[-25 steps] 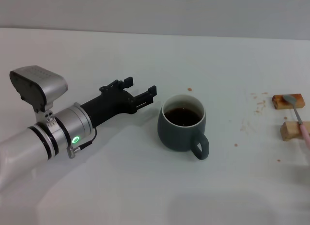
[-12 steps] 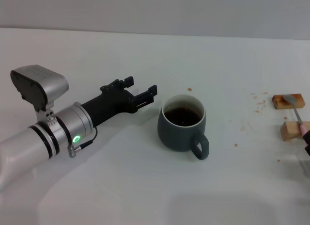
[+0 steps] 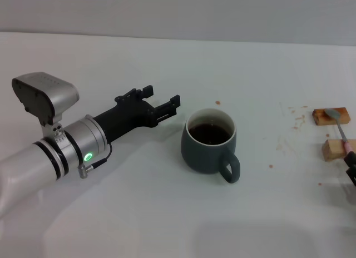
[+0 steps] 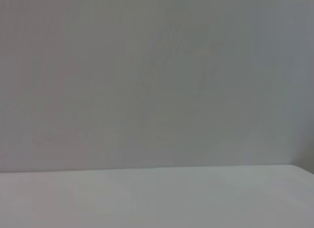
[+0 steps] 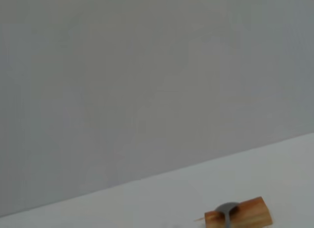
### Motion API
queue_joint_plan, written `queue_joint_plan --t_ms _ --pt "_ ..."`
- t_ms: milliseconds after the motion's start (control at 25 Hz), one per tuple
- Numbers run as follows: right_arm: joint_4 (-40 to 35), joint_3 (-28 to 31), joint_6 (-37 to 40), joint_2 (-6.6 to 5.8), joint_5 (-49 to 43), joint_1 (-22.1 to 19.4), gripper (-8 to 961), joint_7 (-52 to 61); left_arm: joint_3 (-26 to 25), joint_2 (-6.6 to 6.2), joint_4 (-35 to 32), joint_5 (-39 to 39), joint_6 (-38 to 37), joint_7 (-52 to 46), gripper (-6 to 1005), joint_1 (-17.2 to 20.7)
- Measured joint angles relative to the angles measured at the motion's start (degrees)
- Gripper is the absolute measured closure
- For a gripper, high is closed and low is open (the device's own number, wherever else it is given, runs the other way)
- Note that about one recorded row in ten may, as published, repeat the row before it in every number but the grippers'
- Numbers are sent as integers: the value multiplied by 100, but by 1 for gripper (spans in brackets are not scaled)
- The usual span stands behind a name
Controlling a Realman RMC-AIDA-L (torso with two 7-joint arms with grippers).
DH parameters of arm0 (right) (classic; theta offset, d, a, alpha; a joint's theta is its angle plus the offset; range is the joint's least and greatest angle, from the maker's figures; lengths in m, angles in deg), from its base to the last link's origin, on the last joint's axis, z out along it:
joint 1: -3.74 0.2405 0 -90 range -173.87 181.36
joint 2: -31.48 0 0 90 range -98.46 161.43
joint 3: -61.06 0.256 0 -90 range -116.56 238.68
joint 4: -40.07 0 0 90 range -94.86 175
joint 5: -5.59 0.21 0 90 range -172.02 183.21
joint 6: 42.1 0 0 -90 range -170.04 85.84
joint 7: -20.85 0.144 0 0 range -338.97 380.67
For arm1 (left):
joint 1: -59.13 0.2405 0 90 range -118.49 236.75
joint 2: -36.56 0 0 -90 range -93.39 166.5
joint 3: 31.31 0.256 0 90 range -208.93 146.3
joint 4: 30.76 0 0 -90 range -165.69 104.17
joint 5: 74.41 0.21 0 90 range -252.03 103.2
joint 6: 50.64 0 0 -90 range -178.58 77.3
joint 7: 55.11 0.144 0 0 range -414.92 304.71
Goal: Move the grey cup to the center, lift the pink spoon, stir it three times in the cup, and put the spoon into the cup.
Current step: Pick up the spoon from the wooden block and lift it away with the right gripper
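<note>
- Pink spoon [image 3: 344,137] well off to the right of the grey cup [image 3: 209,146], laid across two wooden blocks [image 3: 331,116] — metal bowl on the farther block, pale handle running back over the nearer one towards the table edge.
- Probably light, stiff and thin; smooth handle, so likely to slip or twist in a loose pinch. Raised on the blocks, hence room under the handle for a finger. Best taken mid-handle, between or just behind the blocks, not at the bowl.
- Grey cup itself squat, ceramic, filled with dark liquid — probably heavy for its size, hard, and apt to slop if jolted. Loop handle turned towards the near right. Sits about mid-table already; any further nudge best made low on the wall, slowly.
- Right gripper [image 3: 352,173] barely showing as a dark tip far right of the cup, just near the spoon's handle end; cannot tell how the jaws stand.
- Left gripper [image 3: 163,104] just left of the cup, fingers parted and holding nothing, apart from the cup wall.
- Small reddish-brown specks on the table [image 3: 139,213] between cup and blocks.
</note>
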Motion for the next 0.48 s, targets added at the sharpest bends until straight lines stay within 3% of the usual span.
queue_joint_plan --t_ms 480 --pt "-2 1 -155 10 0 58 438 0 -4 0 -47 -4 2 0 170 -32"
